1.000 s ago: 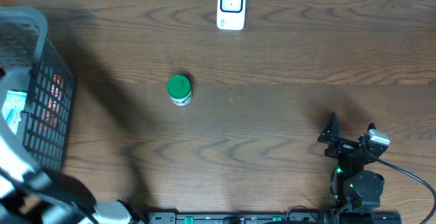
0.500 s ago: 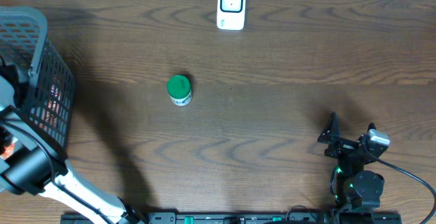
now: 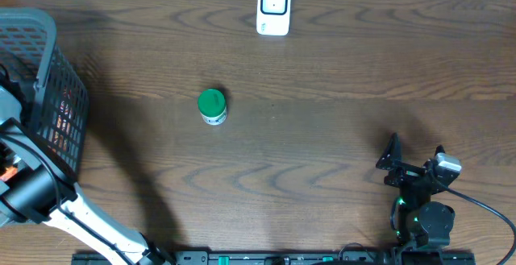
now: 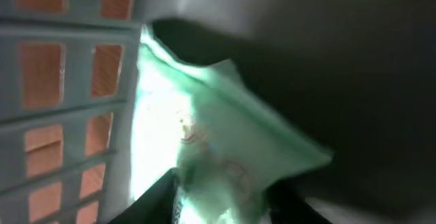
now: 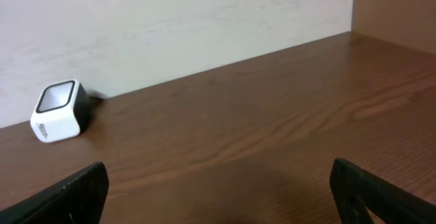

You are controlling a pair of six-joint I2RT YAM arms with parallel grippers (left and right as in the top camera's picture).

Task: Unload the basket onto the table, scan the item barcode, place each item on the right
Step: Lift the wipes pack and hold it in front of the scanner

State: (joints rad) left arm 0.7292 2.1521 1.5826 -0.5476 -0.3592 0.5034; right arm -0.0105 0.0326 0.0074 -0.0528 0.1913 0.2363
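Observation:
In the left wrist view a pale green and white packet lies inside the grey basket, blurred and brightly lit. My left gripper is down in the basket, its dark fingers pressed on either side of the packet's lower end. From overhead the left arm shows, at the basket's near side; the gripper itself is partly hidden. The white scanner stands at the table's far edge and also shows as a small white scanner in the right wrist view. My right gripper rests open near the front right, holding nothing.
A small bottle with a green cap stands upright left of the table's middle. The basket holds other packaged items behind its mesh wall. A cable runs from the right gripper. The wall rises just behind the scanner.
The left arm has come down along the basket's near side and reached inside. Its fingers have closed in on the green packet. The right arm has not moved.

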